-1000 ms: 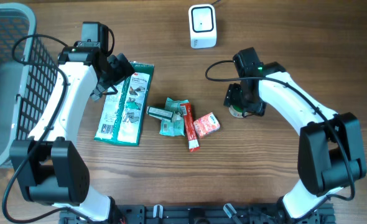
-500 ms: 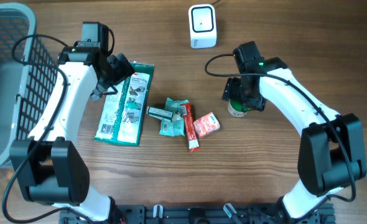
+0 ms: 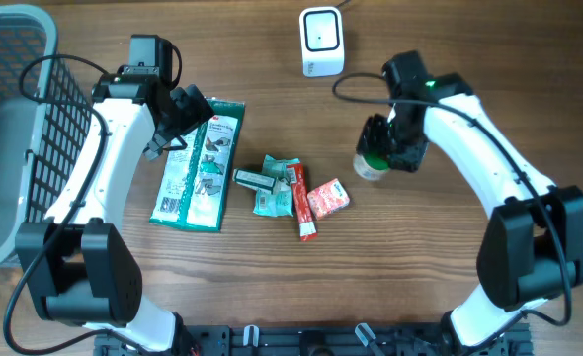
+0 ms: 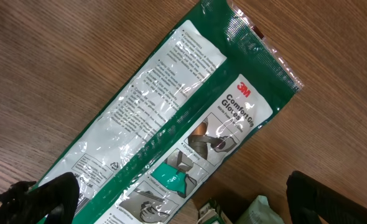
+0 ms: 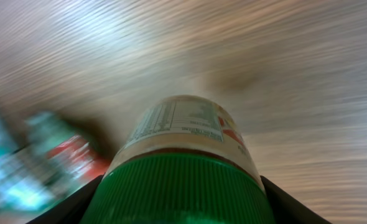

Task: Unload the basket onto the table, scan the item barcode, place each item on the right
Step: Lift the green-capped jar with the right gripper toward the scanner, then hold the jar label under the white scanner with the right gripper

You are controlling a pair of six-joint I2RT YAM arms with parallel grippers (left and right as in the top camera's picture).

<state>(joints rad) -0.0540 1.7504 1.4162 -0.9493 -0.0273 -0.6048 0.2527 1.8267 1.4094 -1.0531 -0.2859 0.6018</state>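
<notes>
Green-capped labelled bottle is clamped in the right gripper (left gripper gapes, empty), likely for showing to the white box scanner at eleven o'clock.

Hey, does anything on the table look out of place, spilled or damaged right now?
Nothing looks spilled or damaged. The only untidy spot is the small packets, heaped over one another in the middle of the table. The green-capped bottle sits tilted, but only because the right tool grips it.
</notes>
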